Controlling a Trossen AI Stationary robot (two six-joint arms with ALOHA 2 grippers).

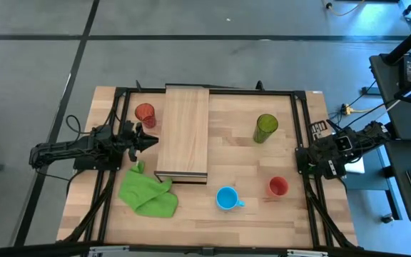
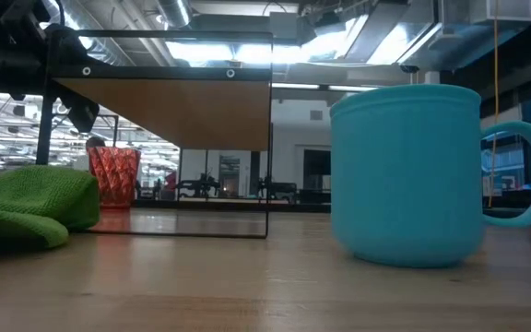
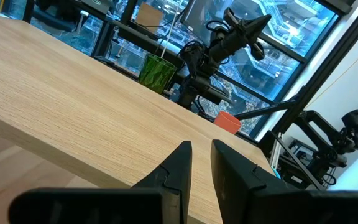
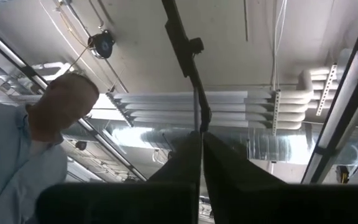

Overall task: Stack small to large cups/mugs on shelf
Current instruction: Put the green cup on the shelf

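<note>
Beside the shelf [image 1: 183, 133], the left gripper [image 1: 150, 140] is held nearly closed, empty; red-orange tumbler [image 1: 145, 113] just behind it.

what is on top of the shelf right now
Nothing: the shelf shows bare wood from above. All four cups stand on the table around it. The space under it is hidden from above.

No text, label, brand, number or sign can be read in any of the views, neither on the cups, the shelf, the arms nor in the room behind the table
</note>
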